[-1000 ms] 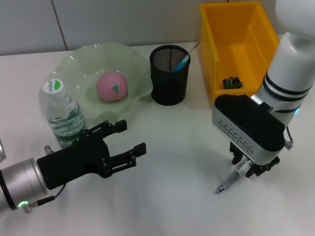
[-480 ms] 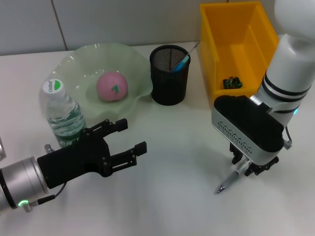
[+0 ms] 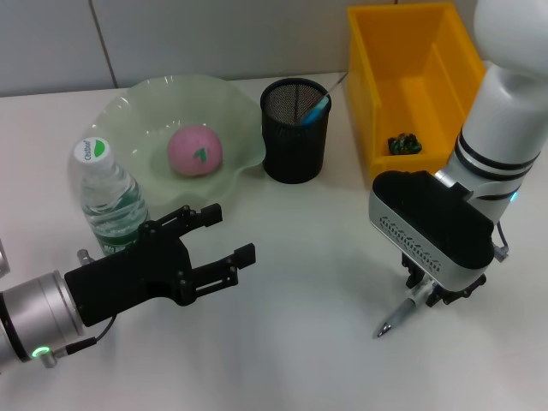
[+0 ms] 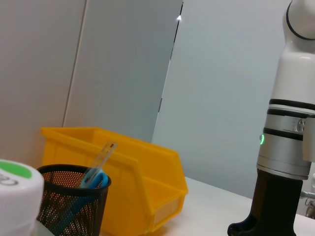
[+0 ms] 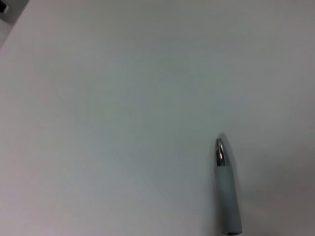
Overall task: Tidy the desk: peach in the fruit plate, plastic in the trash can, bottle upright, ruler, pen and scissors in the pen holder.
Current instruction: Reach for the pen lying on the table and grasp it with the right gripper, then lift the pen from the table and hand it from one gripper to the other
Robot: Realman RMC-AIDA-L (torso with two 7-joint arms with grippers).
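White desk (image 3: 300, 360) bears plate (image 3: 137, 111), bottle (image 3: 107, 201), pen holder (image 3: 294, 130), yellow bin (image 3: 364, 94)

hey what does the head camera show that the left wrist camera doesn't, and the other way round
Only the head view shows the peach in the green fruit plate, the left pincer open beside the bottle, the right pincer closing on the pen, and the dark scrap in the bin. The left wrist view shows more of the wall panels behind the desk. Both share the mesh pen holder with its ruler and blue-handled item, the yellow bin, the bottle's cap and the right arm.
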